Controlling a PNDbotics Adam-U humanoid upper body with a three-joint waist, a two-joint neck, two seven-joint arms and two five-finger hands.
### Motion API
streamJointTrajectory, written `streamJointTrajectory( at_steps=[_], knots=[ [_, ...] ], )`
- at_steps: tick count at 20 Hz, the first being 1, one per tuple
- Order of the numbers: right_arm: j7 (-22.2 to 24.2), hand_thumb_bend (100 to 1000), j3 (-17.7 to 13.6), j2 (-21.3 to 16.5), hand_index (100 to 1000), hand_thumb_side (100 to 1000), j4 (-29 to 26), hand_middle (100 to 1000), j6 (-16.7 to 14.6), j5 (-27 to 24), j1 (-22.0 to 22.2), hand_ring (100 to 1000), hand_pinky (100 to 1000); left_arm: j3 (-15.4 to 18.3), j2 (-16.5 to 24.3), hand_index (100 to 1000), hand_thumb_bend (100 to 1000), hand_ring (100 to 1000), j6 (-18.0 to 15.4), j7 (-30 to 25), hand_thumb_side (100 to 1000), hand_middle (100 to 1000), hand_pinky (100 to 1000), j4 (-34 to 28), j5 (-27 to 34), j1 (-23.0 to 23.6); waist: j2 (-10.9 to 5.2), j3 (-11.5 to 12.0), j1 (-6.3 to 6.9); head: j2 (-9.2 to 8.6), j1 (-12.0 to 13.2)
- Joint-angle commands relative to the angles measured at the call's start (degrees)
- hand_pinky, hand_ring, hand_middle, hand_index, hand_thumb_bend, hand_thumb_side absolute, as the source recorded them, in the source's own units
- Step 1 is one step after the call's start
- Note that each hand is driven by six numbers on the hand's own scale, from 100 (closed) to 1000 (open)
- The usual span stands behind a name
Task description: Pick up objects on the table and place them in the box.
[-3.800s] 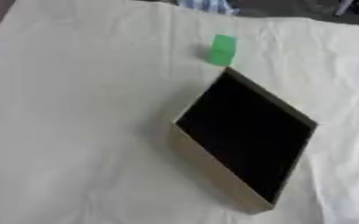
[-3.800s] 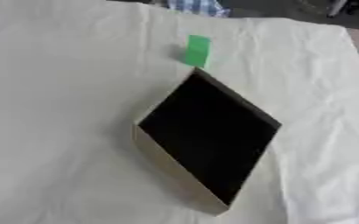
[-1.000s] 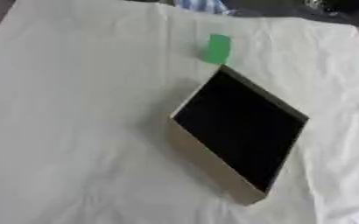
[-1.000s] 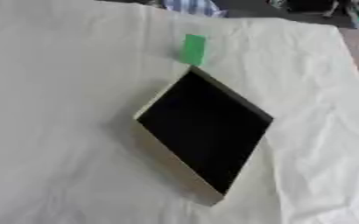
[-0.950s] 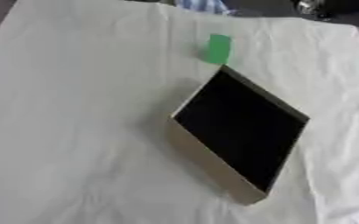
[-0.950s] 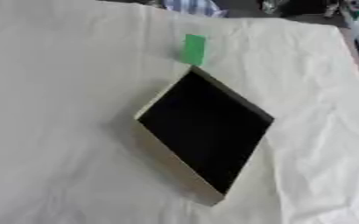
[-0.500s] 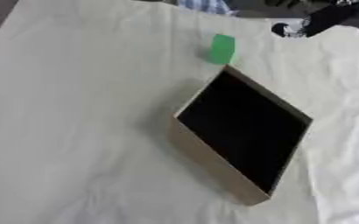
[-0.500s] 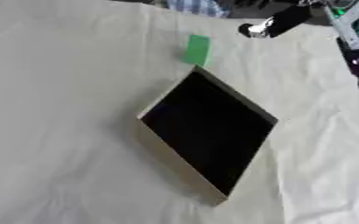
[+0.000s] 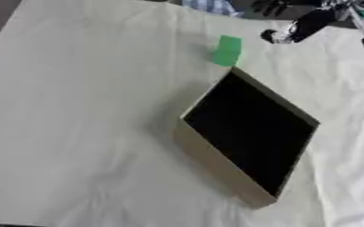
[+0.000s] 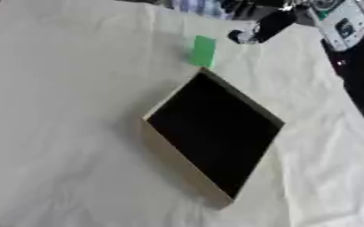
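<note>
Green block [image 9: 228, 50] stands just beyond box [image 9: 216, 166] corner, untouched.
R hand [image 10: 256, 29] hangs beside block, to its right; fingers' state can't tell. L hand not seen.

No words, numbers or signs can be read here; the green block [image 9: 228, 50] has a plain face with no letters that show; the box [image 9: 249, 134] is dark inside with plain tan sides and no label; the pale cloth on the bench [image 9: 84, 115] has no print; the grey part by the right hand [image 10: 256, 29] has dark marks too blurry to read.
</note>
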Motion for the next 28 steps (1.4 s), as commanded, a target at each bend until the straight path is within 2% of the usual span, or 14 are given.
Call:
streamJointTrajectory(
  at_steps=[1, 8, 15, 28],
  knots=[
    [-0.5, 230, -0.1, -0.1, 986, 401, -0.3, 897, 1.1, 2.0, -1.5, 886, 867, 0.0, 0.4, 745, 100, 631, -0.1, -0.4, 607, 632, 555, -1.0, 0.3, -0.6, -1.56, 0.1, 0.25, 0.16, -0.3],
    [-1.4, 231, -0.3, 1.7, 1000, 278, 1.2, 892, 1.7, 7.1, -1.5, 873, 871, -0.1, 0.3, 746, 100, 631, 0.1, -0.6, 603, 631, 556, -1.0, 0.4, -0.6, -1.75, 0.9, -0.5, 0.47, -0.5],
    [-2.8, 292, -1.1, 2.3, 1000, 323, 3.3, 904, 2.1, 11.0, -1.1, 905, 899, -0.2, 0.4, 745, 100, 631, 0.2, -0.8, 601, 629, 556, -1.0, 0.6, -0.6, -1.7, 1.6, -1.27, 0.67, -1.1],
    [-4.4, 328, -2.1, 4.1, 1000, 400, 5.8, 912, 3.5, 16.8, -1.6, 940, 928, -0.4, 0.5, 745, 100, 630, 0.4, -1.4, 605, 628, 555, -1.0, 0.7, -0.7, -0.85, 2.6, -2.24, 0.64, -2.2]
  ],
)
